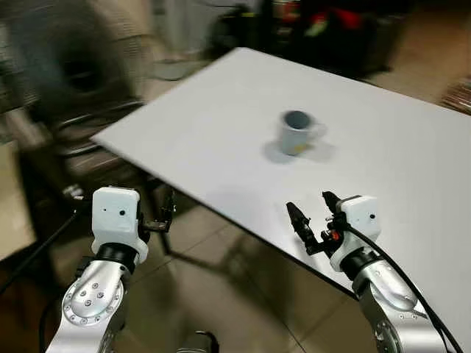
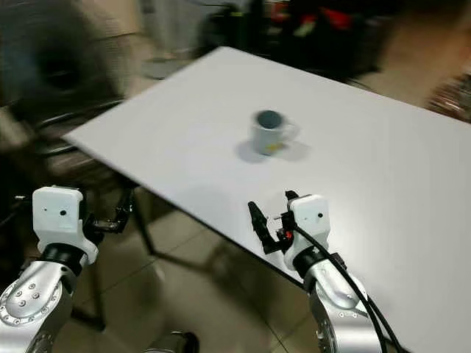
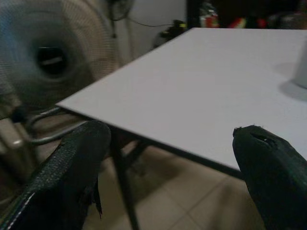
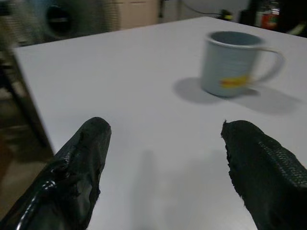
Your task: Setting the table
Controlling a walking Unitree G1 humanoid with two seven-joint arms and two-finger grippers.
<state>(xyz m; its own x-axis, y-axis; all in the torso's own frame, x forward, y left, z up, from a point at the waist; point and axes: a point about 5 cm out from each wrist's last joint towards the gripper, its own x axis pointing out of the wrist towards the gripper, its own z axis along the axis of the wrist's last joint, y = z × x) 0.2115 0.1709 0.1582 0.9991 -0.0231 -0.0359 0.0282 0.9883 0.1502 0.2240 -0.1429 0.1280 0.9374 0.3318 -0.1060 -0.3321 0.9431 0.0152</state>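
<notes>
Head and wrist views of the robot standing at a white table [image 1: 221, 125]. At far left, beyond the table's left corner, a blurred standing fan [image 1: 81, 62] and a dark metal chair frame [image 1: 88, 136] sit over the tiled floor [image 1: 221, 294]. The left gripper [image 1: 163, 213] hovers off the table, just outside its near edge and below the left corner, over the floor; its jaws are released and hold nothing, as the left wrist view shows by the wide gap between the two fingertips [image 3: 72, 158]. Toward the middle of the table, well in from every edge, a pale blue mug [image 1: 296, 132] with a yellow mark stands upright, handle pointing toward the right side. The right gripper [image 1: 315, 217] is held just over the near edge, jaws likewise released and empty, aimed at the mug but well apart from it. The step in hand appears to be a turn of the body. The next move likely calls for completing that turn.
</notes>
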